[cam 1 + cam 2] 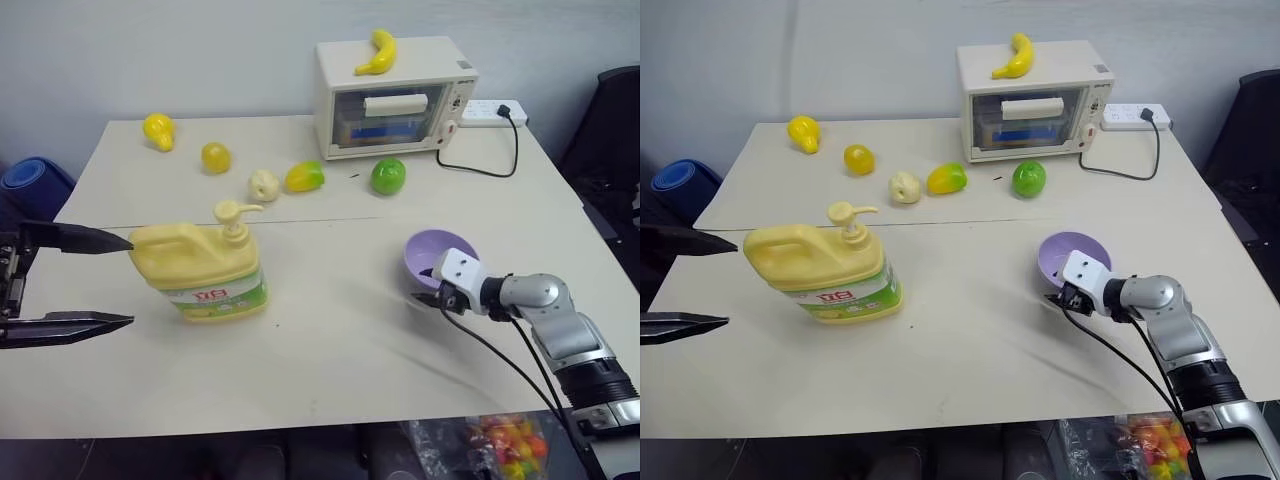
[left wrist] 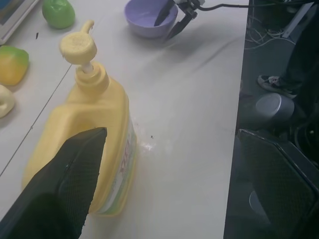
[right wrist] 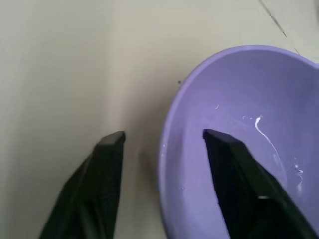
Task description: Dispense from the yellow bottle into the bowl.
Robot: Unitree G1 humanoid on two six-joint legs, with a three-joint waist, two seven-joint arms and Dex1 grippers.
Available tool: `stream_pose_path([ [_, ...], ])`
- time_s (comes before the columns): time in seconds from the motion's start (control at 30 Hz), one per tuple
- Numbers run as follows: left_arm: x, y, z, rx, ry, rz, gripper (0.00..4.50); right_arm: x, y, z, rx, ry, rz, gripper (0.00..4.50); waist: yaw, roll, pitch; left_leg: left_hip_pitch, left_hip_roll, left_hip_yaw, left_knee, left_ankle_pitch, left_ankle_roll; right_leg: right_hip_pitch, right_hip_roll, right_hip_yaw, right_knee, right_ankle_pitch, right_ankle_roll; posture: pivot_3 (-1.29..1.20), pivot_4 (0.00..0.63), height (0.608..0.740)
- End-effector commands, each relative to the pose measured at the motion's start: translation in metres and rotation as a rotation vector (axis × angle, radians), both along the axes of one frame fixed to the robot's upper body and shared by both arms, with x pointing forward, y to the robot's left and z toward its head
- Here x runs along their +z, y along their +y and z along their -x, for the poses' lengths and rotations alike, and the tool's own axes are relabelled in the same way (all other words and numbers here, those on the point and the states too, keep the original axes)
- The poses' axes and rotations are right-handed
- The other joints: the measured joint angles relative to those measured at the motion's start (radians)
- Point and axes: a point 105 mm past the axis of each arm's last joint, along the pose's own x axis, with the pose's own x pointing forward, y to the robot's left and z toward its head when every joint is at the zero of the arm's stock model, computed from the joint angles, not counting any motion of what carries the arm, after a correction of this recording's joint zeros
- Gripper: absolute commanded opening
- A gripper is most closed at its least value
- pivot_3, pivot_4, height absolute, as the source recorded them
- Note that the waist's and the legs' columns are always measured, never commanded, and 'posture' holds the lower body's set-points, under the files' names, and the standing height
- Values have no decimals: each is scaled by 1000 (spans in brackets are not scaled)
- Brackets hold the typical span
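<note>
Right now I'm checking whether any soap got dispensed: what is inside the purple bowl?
Inside the bowl I see no soap, only glints of light on the inner wall. One finger of the right gripper reaches inside the rim, hiding part of the bottom.

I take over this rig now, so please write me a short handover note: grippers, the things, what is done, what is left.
Left gripper: open, beside the handle of the large pale-yellow plastic pump bottle, not touching.
Right gripper: open, one finger inside the small lavender plastic bowl, one outside, straddling its rim.
Bottle stands upright on the white table, well apart from the bowl.
Done: nothing dispensed yet; the bowl looks empty.
Left: probably bring bowl and pump spout together, then press the pump.
</note>
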Motion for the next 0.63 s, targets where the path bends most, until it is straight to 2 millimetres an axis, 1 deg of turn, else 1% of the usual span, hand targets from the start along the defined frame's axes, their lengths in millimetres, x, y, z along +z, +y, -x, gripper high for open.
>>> stream_pose_path([
  [0.03,6,5,-1,14,-28,7,4500,41,-14,7,-9,-52,-56,3903,1,0,0,0,0,0,0,0,0,0,0,0,0,0,0,0,150,740],
  [0.07,5,9,-1,26,-24,9,4500,52,-17,14,6,-48,-77,4264,3,1,0,0,0,0,0,0,1,0,0,0,0,0,0,0,150,740],
  [0.1,5,13,-1,43,-20,12,4500,65,-21,23,26,-35,-105,4484,4,2,1,-1,0,0,0,-1,1,0,0,0,-1,0,0,0,150,740],
  [0.13,5,17,0,61,-18,16,4500,75,-27,33,46,-9,-129,4484,7,3,2,-1,0,0,0,-1,2,0,0,0,-1,0,0,0,150,740],
  [0.2,6,26,1,101,-14,28,4500,93,-42,59,95,72,-165,4484,16,5,3,-1,0,1,0,-2,4,0,0,0,-2,0,0,0,150,740],
  [0.23,6,28,2,112,-14,32,4500,98,-46,68,109,98,-173,4484,20,5,3,-1,0,1,-1,-3,5,1,0,0,-4,0,0,0,150,740],
  [0.27,7,32,3,128,-16,38,4500,102,-55,76,99,135,-182,4484,22,5,3,0,1,2,-1,-3,6,2,0,-1,-5,0,0,0,150,740],
  [0.3,7,36,5,146,-17,47,4500,107,-68,83,69,162,-196,4484,23,5,3,0,2,2,-1,-4,6,3,1,-1,-8,0,0,0,150,740],
  [0.33,7,39,6,158,-18,52,4500,111,-75,87,49,178,-207,4484,23,4,3,0,2,2,-1,-4,5,3,2,-2,-9,0,0,0,150,740],
  [0.4,9,47,10,202,-21,76,4500,129,-108,91,-69,155,-283,4484,22,4,3,0,2,3,-1,-5,6,4,1,-1,-10,1,1,0,150,740],
  [0.43,9,51,12,219,-24,84,4500,136,-119,93,-106,142,-313,4484,22,4,3,1,2,4,-1,-5,6,4,1,-1,-10,1,2,0,150,740],
  [0.47,10,54,14,236,-27,91,4500,139,-125,96,-121,134,-325,4484,22,5,3,1,2,5,0,-5,6,4,1,0,-10,1,2,0,150,740],
  [0.5,11,56,15,247,-28,96,4500,139,-128,98,-123,138,-327,4484,22,5,3,1,2,5,0,-5,6,4,1,0,-10,1,2,0,150,740],
  [0.63,11,62,17,277,-33,87,4500,134,-129,102,-111,155,-311,4484,20,5,3,2,4,5,-1,-5,5,4,3,0,-9,1,1,0,150,740],
])
